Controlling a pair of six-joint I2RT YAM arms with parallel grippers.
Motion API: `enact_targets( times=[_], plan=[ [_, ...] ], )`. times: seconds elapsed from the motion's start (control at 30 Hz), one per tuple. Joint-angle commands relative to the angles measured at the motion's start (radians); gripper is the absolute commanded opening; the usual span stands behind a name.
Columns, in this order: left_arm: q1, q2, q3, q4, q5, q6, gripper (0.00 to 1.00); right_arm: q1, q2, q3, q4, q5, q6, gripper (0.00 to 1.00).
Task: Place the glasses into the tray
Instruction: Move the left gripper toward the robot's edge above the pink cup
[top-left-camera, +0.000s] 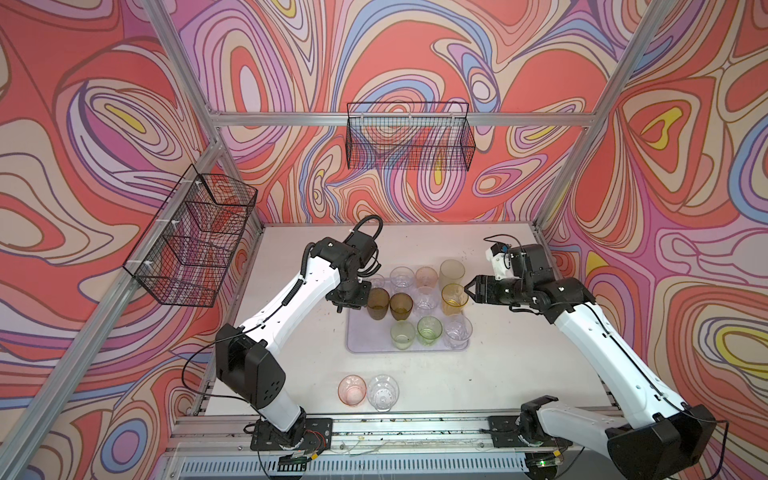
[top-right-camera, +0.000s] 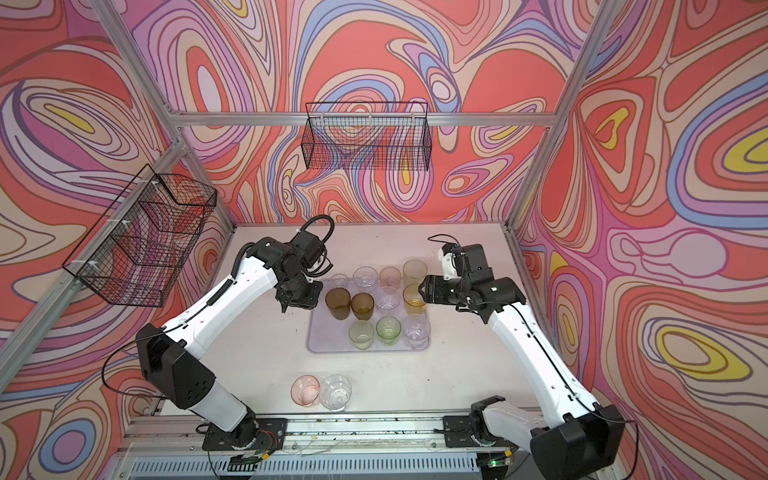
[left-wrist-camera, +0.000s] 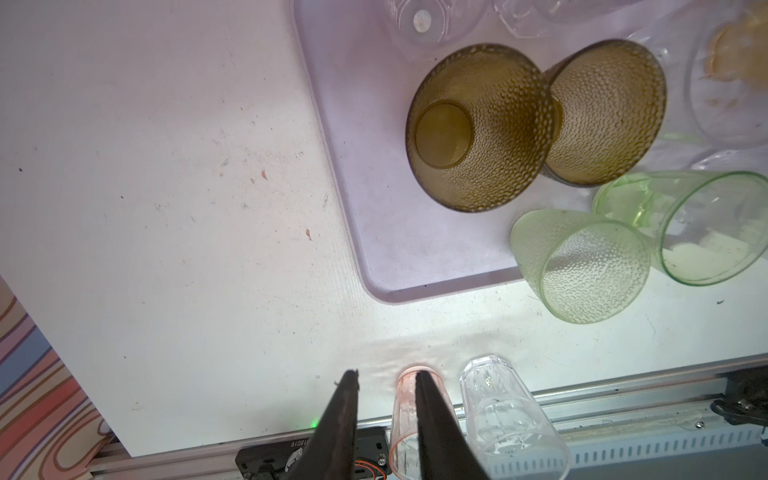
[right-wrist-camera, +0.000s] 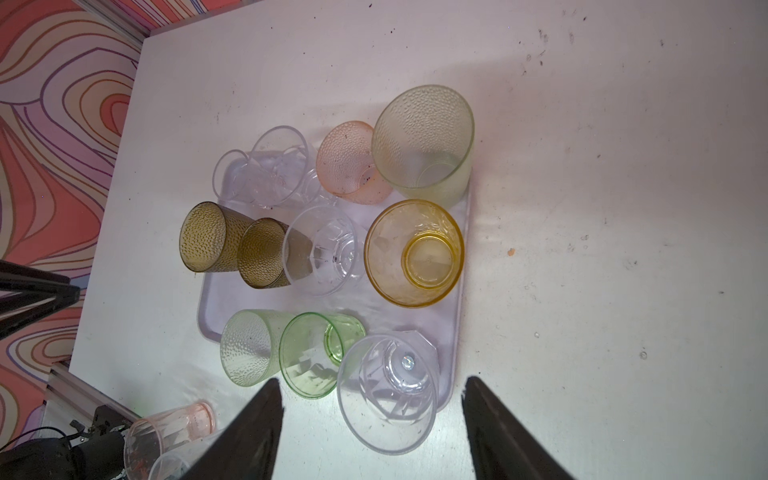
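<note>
About eleven glasses stand on the tray (top-left-camera: 360, 338). A pink glass (top-left-camera: 352, 390) and a clear glass (top-left-camera: 382, 392) are left off it, close together near the front edge of the table (top-left-camera: 498, 374).

The left gripper (left-wrist-camera: 386, 372) is held just beside a brown glass (top-left-camera: 377, 303) at the tray's left side, with its fingers (left-wrist-camera: 345, 415) only slightly parted and nothing between them. The right gripper (right-wrist-camera: 372, 380) is spread wide and empty by the tray's right side.

For the next fetch, the left fingers are best opened wider. The pink glass is best approached from the side away from its neighbour, so that neither is tipped. The tray's bare front-left corner is judged the safest landing spot.

Whether the two front glasses touch cannot be told. A small clear glass (top-right-camera: 338, 280) at the tray's far-left corner is partly hidden by the left arm (top-left-camera: 286, 303) in a top view.
</note>
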Motion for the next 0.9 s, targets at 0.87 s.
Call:
enact_targets(
  times=[0.87],
  plan=[
    [0.008, -0.365, -0.424, 0.018, 0.187, -0.237, 0.34, -0.004, 0.066, 0.019, 0.092, -0.02, 0.063, 0.71]
  ],
)
